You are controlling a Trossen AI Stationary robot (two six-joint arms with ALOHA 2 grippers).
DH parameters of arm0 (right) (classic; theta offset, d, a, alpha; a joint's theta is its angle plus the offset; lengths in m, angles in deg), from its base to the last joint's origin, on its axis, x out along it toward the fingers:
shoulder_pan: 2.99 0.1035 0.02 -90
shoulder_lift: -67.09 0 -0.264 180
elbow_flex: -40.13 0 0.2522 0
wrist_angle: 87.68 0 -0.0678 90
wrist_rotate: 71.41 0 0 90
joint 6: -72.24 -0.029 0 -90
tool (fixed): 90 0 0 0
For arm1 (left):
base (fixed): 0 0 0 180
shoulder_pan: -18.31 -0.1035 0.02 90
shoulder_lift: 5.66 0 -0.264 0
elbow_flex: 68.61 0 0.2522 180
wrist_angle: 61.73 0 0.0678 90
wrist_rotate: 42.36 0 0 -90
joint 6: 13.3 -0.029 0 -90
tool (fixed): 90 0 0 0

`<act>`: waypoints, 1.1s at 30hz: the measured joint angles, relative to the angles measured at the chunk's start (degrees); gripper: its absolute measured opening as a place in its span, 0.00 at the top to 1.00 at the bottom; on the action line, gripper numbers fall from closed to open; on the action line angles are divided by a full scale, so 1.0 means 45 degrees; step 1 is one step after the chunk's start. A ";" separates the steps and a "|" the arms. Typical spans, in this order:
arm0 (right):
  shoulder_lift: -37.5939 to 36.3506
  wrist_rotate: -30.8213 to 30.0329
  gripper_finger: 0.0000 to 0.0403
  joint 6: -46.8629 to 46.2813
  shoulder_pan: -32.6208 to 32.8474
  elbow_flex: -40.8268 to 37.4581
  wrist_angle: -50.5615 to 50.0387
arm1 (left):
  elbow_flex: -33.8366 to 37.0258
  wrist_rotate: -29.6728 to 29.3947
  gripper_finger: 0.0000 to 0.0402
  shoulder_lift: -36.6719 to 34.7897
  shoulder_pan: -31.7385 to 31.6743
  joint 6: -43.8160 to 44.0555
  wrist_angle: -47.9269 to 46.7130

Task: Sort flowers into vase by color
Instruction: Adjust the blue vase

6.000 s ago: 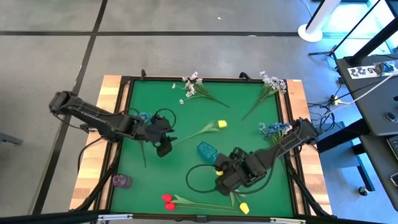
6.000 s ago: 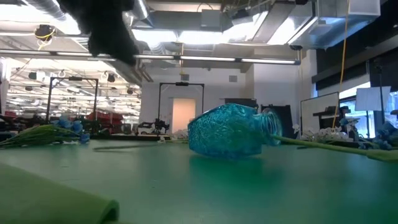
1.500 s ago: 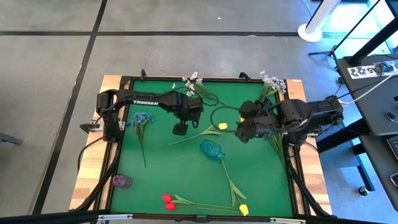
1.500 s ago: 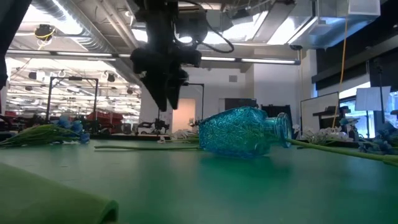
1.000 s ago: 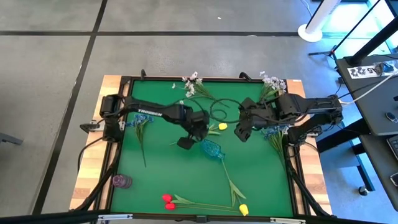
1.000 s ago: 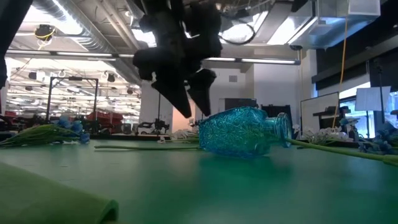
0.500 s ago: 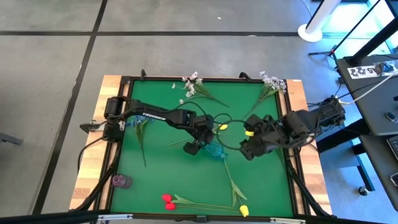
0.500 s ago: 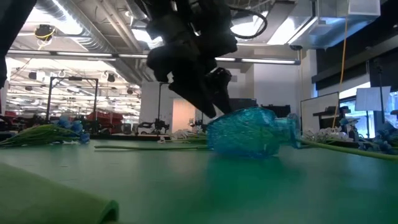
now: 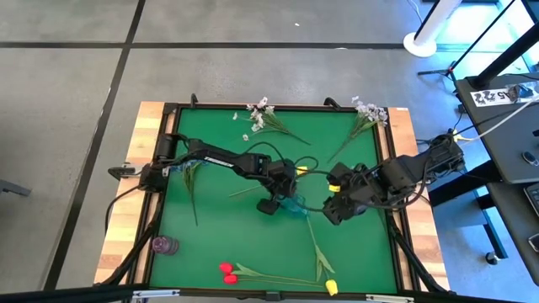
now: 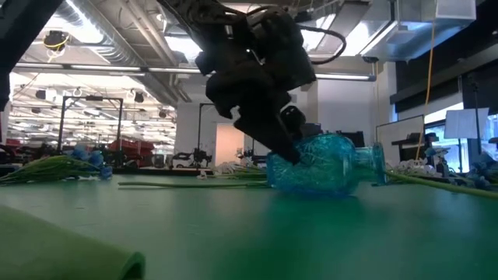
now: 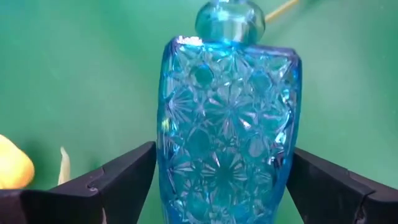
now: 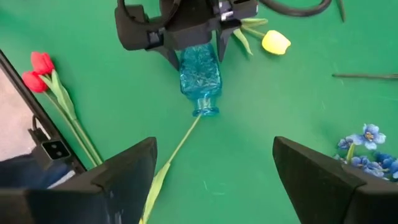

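In the high view the blue glass vase [image 9: 292,204] is lying on its side near the middle of the green mat [image 9: 210,244], its long axis running slantwise with the neck aiming toward the right arm's side and the near edge; the left gripper [image 9: 276,204] is reaching down over its base end, while the right gripper [image 9: 330,212] is hovering just beside it, holding nothing. White sprays [image 9: 261,114] are lying at the far edge, a blue bunch [image 9: 189,167] at the left, red tulips [image 9: 227,273] and a yellow tulip [image 9: 330,287] along the near edge, and a small purple vase [image 9: 164,245] is sitting at the near left corner. In the low view the vase [image 10: 327,165] is resting flat on the mat with its mouth pointing right, the dark left gripper [image 10: 288,140] coming in from above against its body; behind it a bright workshop with ceiling lights is showing. In the left wrist view the two fingers [image 11: 118,177] are standing apart on either side of the vase [image 11: 227,124], spread wide and not visibly pressing the glass, the neck pointing away from the camera. In the right wrist view the vase [image 12: 200,78] is lying with its mouth toward this camera, a green stem [image 12: 177,149] reaching from that mouth, and the right fingers [image 12: 118,174] are spread wide and empty.
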 joint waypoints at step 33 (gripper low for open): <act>0.3204 0.1703 0.36 -0.4661 0.3785 -0.8859 1.2573 | -0.0034 -0.1228 0.26 0.0647 0.1635 0.1133 0.1544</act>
